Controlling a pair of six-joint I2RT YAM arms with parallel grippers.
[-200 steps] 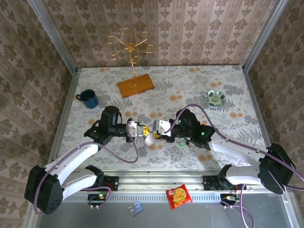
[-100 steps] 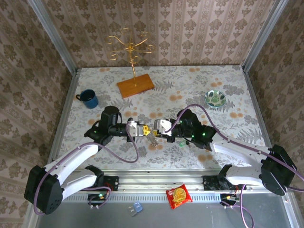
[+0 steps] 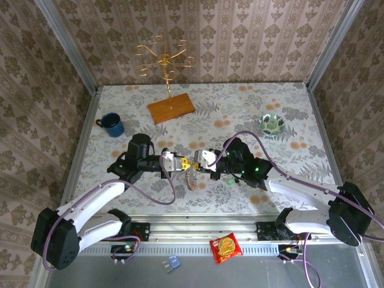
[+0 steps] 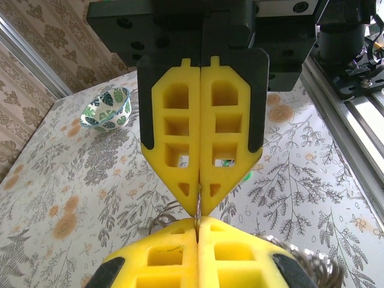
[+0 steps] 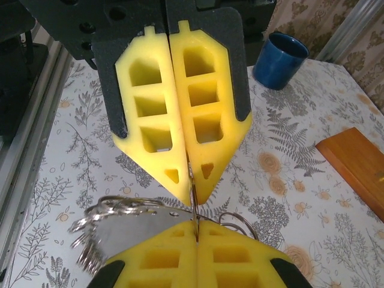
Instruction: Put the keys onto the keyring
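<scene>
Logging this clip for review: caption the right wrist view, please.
Left and right jaws shut tip to tip on the wire keyring, blue mug behind.

Brown patterned wallpaper (image 3: 240, 36) on three sides. Grey metal posts (image 3: 66, 42) in corners. Table (image 3: 252, 108) has a floral grey-orange top. Metal rail (image 3: 198, 233) along near edge.

A blue mug (image 3: 112, 125) stands near the left edge of the floral surface (image 3: 240, 108). A gold branching stand (image 3: 163, 60) rises from a wooden base (image 3: 171, 108) at the far side. A patterned bowl (image 3: 273, 124) sits far right. A red snack packet (image 3: 225, 248) lies on the near metal ledge (image 3: 258, 265), with 1 small blue item (image 3: 173, 263) to its left.
</scene>
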